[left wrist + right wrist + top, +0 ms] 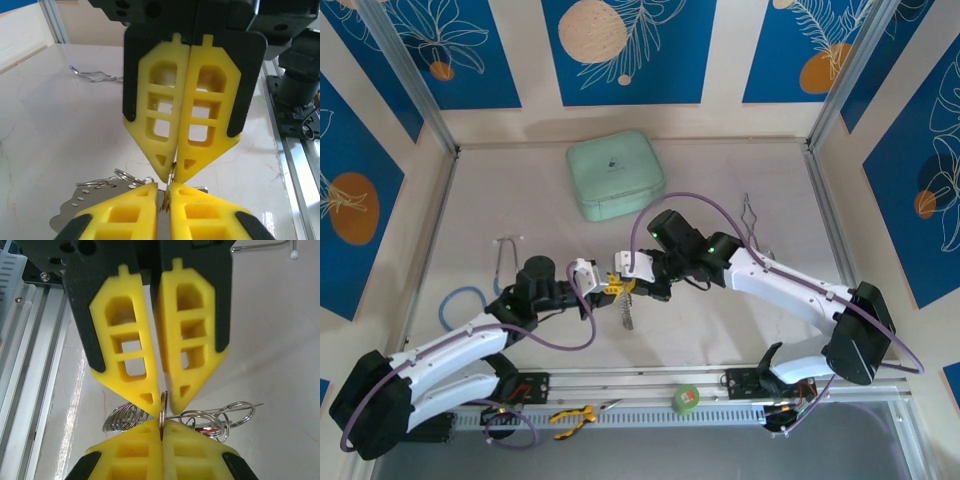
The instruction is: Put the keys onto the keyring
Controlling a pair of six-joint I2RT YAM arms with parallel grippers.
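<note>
Both grippers meet tip to tip at mid-table, my left gripper (606,287) facing my right gripper (628,285). A silver toothed strip (625,315) dangles below them. In the right wrist view my right gripper (162,423) is shut on the thin edge of the keyring (162,412), which reaches up between the left fingertips (150,399). In the left wrist view my left gripper (164,187) is closing on a thin toothed metal strip (169,202) that looks like a key blade. Small silver rings (220,419) and a red key tag (207,429) lie behind.
A mint-green case (615,176) sits at the back. A bent silver wire tool (750,215) lies to the right, a blue cord loop (460,300) to the left. A green tape roll (687,400) and yellow pliers (570,415) rest on the front rail.
</note>
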